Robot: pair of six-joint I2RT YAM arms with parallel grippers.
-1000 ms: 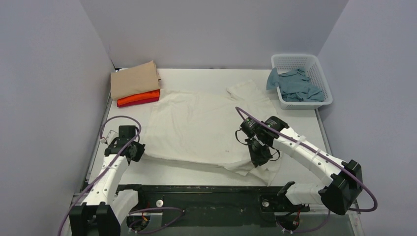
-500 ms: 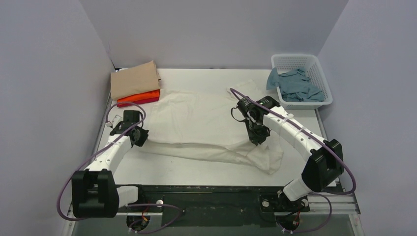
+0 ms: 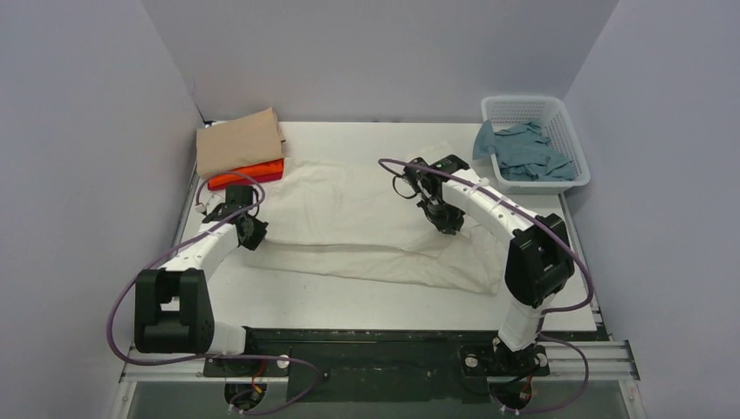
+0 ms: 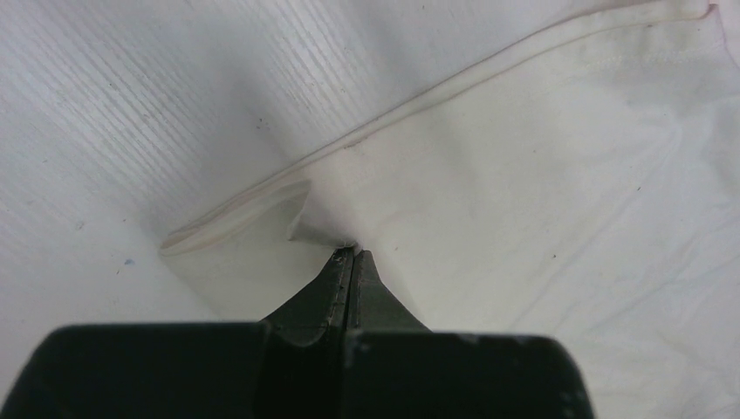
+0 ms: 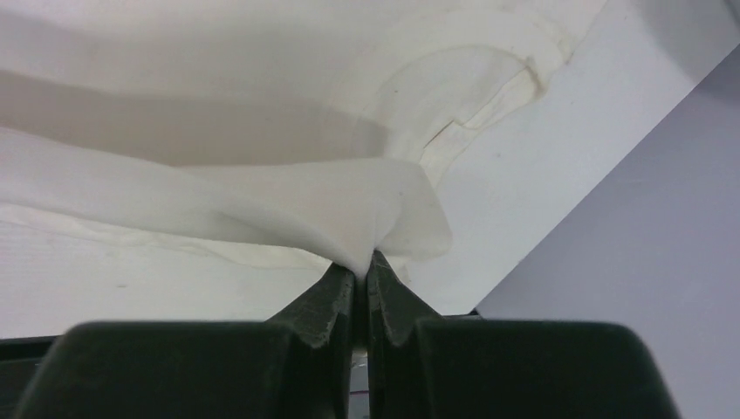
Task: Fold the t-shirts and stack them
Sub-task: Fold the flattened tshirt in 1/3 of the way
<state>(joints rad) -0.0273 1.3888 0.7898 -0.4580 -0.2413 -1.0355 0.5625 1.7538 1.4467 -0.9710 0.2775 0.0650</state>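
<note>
I have my left claw (image 3: 250,234) clenched on the 9 o'clock edge of the cream tee (image 3: 349,214). My right claw (image 3: 447,223) pinches a raised fold at its 3 o'clock side. The tee lies mid-surface (image 3: 366,301), partly doubled over.

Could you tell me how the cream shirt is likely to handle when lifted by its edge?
Probably floppy: the cream shirt sags in a soft fold between the left pincer and right pincer. Likely light, since a thin pinch at each tip holds it. It may drag and wrinkle on the table rather than slide flat.
</note>
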